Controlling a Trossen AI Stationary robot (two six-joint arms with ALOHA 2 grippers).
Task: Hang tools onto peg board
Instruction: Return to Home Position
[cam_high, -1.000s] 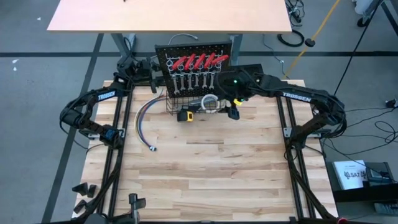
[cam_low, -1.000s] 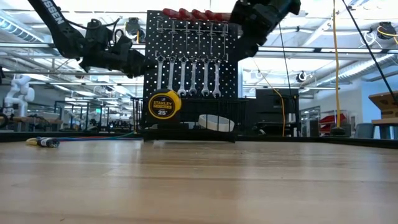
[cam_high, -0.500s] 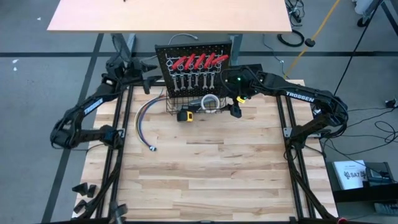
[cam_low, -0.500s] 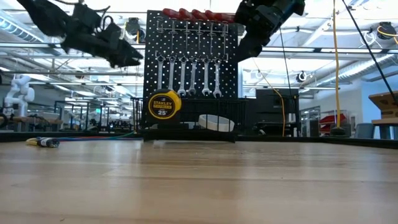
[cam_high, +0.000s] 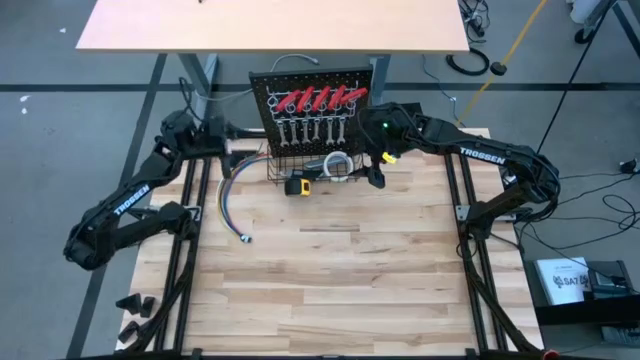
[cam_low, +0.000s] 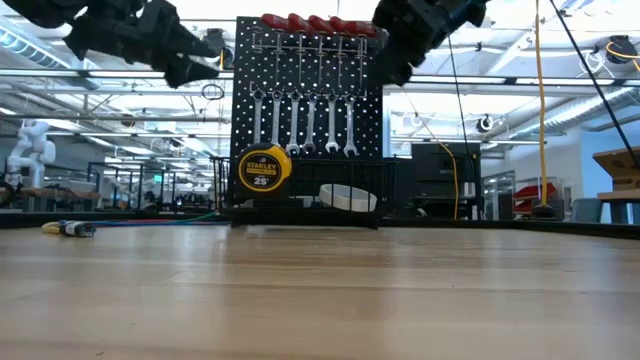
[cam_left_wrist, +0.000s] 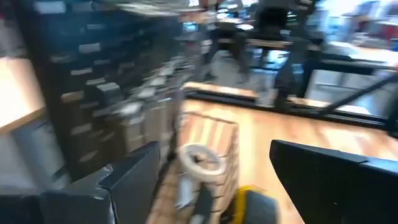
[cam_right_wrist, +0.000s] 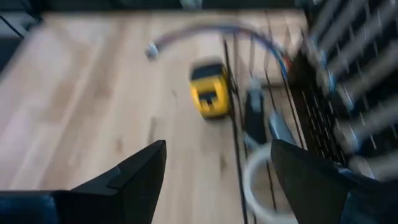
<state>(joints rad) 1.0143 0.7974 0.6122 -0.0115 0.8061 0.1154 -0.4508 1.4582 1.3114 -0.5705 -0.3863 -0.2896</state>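
Pulled left gripper (cam_high: 238, 130) back to 9 o'clock of black perforated peg board (cam_high: 310, 77). Both finger pairs apart, empty. Withdraw right gripper (cam_high: 375, 180) likewise.

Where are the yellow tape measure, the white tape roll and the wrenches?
yellow tape measure (cam_low: 263, 168), low view, its round label.
white tape roll (cam_low: 348, 197), low view, its outer side.
wrenches (cam_low: 310, 120), low view, one wrench's shaft.

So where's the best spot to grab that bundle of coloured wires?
Probably mid-curve on the wire bundle, straight down from above, closing across the strands: there it lies flat on the table, clear of the wire basket, and is narrow.
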